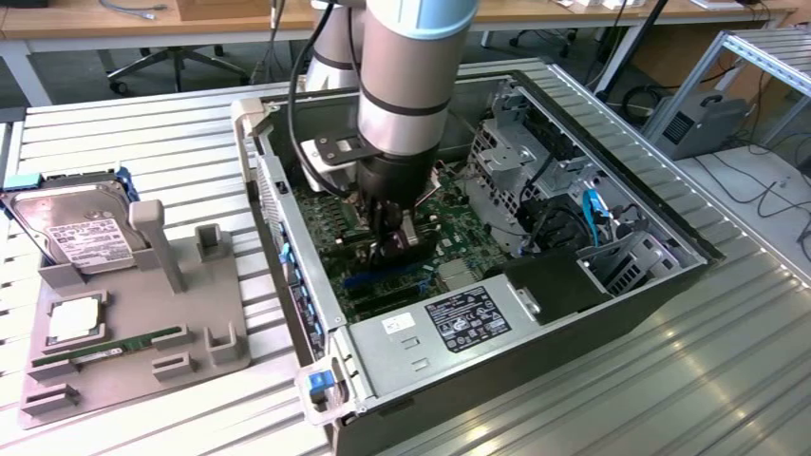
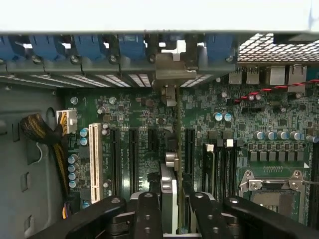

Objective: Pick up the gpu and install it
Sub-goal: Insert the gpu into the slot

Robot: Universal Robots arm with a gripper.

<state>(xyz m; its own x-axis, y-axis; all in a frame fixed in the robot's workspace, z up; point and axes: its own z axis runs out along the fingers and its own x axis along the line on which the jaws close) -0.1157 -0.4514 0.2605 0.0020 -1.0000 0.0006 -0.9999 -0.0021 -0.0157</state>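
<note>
arm: cut off by the top edge of the exterior view; its base is out of frame.
end effector: its tips are sunk among the motherboard parts at centre frame in the exterior view, too small to separate.
gpu: seen edge-on at centre of the wrist picture; its faces are hidden, and its lower end is covered by the black fingers.
power supply label: print too small to read.
hard drive: its label text is unreadable.
computer case: its bottom corner is cut off at the lower edge.
</note>
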